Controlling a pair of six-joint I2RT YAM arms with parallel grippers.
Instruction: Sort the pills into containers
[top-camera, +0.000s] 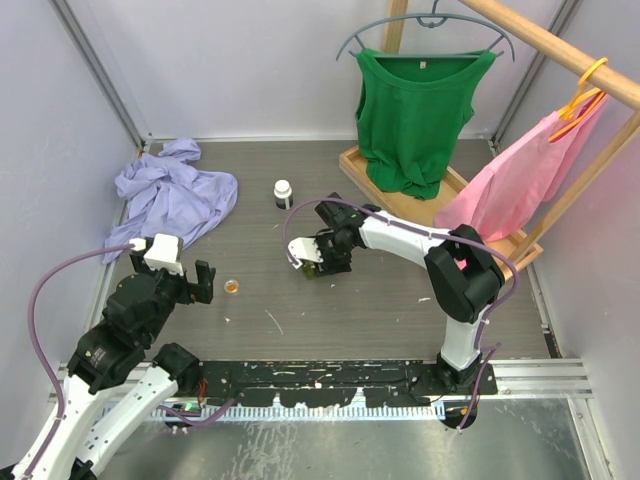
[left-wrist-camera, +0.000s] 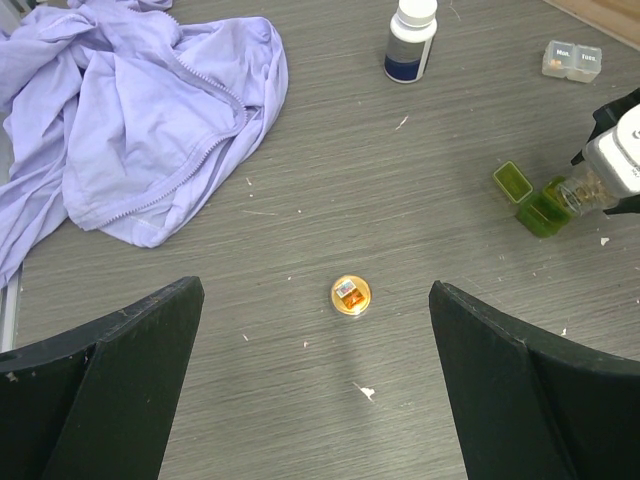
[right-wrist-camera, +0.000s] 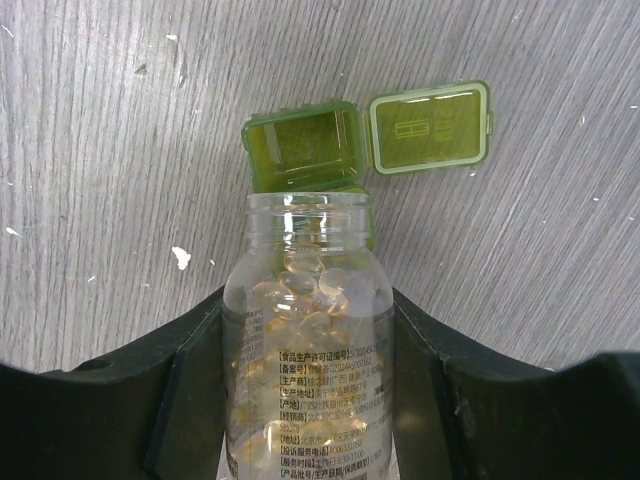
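Right gripper (top-camera: 312, 258) clamps the pill bottle (right-wrist-camera: 308, 350), mouth at the green case (right-wrist-camera: 305, 150) (one lid flipped open); left gripper (left-wrist-camera: 315, 330) hangs open above a gold cap (left-wrist-camera: 350, 295).

Table (left-wrist-camera: 300, 180): grey wood-grain top, matt, finely streaked.
Green container (right-wrist-camera: 305, 150): translucent olive plastic, smooth and glossy; its lid (right-wrist-camera: 430, 127) has moulded lettering.
Clear container (left-wrist-camera: 572, 60): cloudy see-through plastic.
Pill bottle (right-wrist-camera: 310, 330): clear glossy plastic with a printed label; the pills (right-wrist-camera: 315, 290) inside are pale amber, shiny, gel-like.
White bottle (left-wrist-camera: 411, 40): opaque plastic, dark label.
Round cap (left-wrist-camera: 350, 295): gold, metallic shine.
Jacket (left-wrist-camera: 150, 130): lilac cloth, soft, crumpled, matt.
Rack (top-camera: 560, 45): pale smooth wood.
Green top (top-camera: 415, 115), pink garment (top-camera: 520, 175): matt cloth.
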